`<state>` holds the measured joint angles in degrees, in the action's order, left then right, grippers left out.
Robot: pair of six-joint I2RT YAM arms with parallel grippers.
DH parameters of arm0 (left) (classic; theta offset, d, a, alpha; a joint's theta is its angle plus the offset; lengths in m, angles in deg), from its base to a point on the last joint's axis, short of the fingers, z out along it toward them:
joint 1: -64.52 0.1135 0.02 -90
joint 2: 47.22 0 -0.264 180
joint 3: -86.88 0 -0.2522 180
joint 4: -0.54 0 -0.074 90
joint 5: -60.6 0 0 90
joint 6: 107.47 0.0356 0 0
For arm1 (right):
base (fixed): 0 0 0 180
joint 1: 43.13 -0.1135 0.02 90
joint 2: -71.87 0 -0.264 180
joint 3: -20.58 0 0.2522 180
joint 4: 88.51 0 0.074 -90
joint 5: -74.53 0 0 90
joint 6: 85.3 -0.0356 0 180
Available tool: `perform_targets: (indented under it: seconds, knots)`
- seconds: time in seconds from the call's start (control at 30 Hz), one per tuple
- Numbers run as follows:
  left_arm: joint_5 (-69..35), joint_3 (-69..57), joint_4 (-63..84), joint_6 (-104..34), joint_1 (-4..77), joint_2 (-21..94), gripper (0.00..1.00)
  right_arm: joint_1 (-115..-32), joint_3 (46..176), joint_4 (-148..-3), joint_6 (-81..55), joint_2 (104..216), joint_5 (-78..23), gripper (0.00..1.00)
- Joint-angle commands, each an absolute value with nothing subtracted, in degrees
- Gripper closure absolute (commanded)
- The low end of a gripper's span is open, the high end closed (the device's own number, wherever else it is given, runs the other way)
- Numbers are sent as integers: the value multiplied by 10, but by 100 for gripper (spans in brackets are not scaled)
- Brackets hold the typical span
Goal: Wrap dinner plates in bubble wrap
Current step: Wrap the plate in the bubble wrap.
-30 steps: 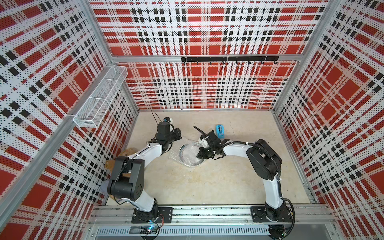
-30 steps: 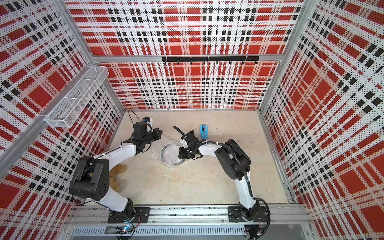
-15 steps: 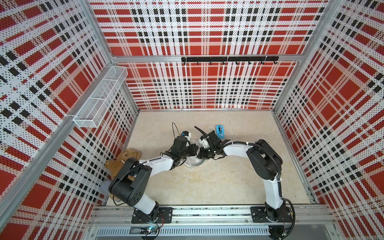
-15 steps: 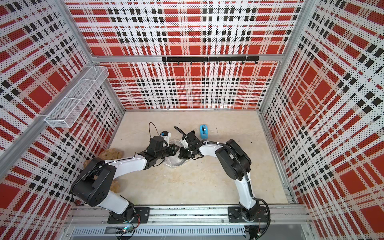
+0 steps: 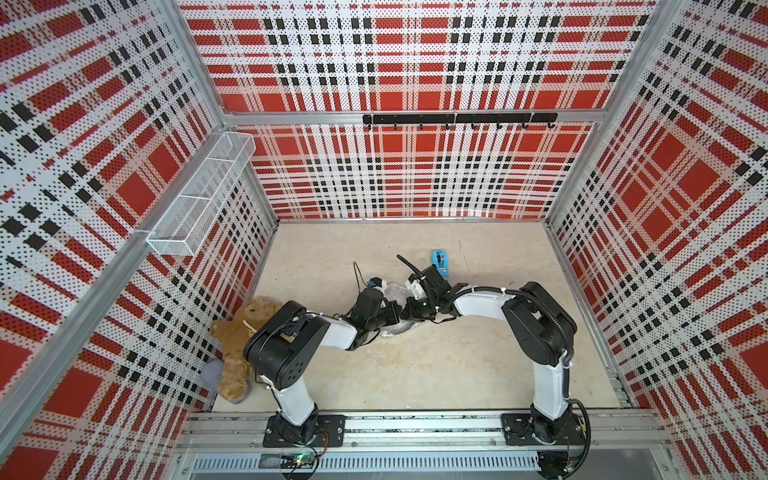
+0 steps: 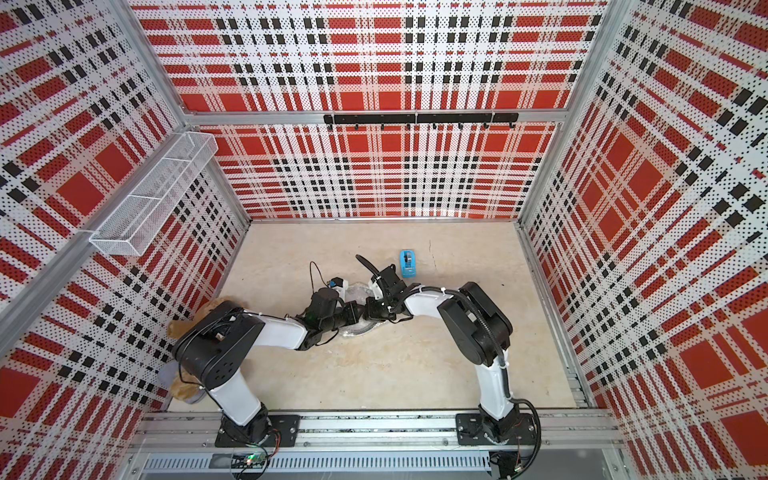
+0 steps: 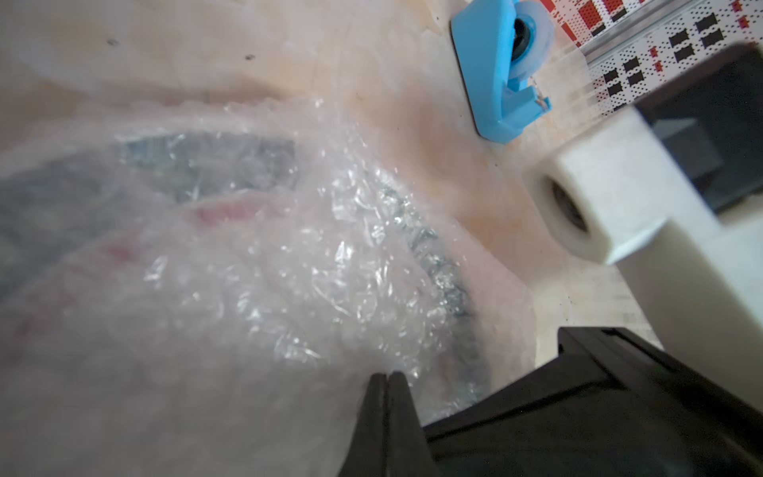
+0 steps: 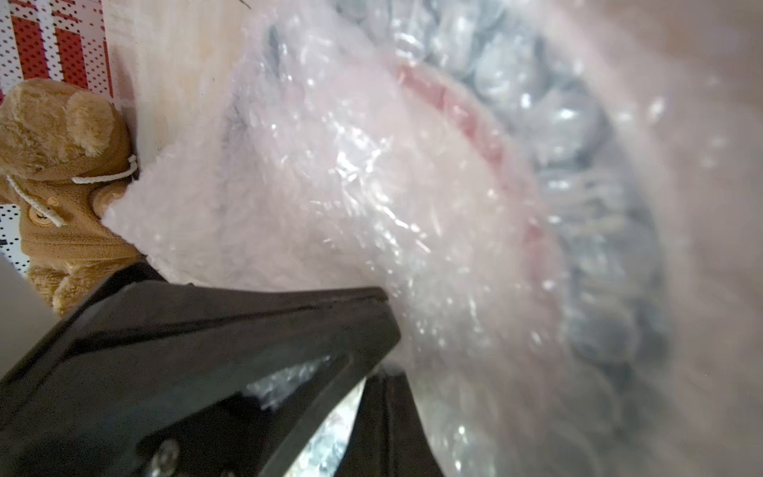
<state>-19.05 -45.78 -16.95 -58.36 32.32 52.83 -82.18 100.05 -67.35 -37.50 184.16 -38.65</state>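
Fingers (image 7: 371, 421) of the left gripper (image 7: 386, 376) and right gripper (image 8: 386, 373) are closed, tips touching the bubble wrap (image 7: 309, 256) over the plate (image 7: 206, 165); tape dispenser (image 5: 440, 262) at its 1 o'clock.

Count: one dark-rimmed round plate (image 7: 198, 165); one clear bubble-wrap sheet (image 7: 309, 268); one blue plastic tape dispenser (image 5: 440, 261); one tan plush bear (image 5: 237, 345); one white wire basket (image 5: 199, 199); one black hook rail (image 5: 457, 119).

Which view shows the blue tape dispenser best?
The left wrist view: the tape dispenser is close and sharp, with its roll and cutter visible. In both top views the tape dispenser is only a tiny blue shape. The right wrist view does not show it.
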Motion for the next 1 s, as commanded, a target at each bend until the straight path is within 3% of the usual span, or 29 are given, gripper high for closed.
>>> perform_targets:
  seconds: [0.0,0.33,0.7,0.97]
  knots:
    - [-169,-477,-136,-581,316,548,100,-797,959,-725,-423,1792,-342,100]
    - [-155,-503,-170,-571,322,539,100,-793,925,-832,-429,1775,-378,82]
    - [-153,-504,-177,-557,322,543,100,-800,991,-781,-363,1832,-365,56]
    - [-156,-503,-180,-548,317,537,100,-810,1043,-723,-320,1884,-389,52]
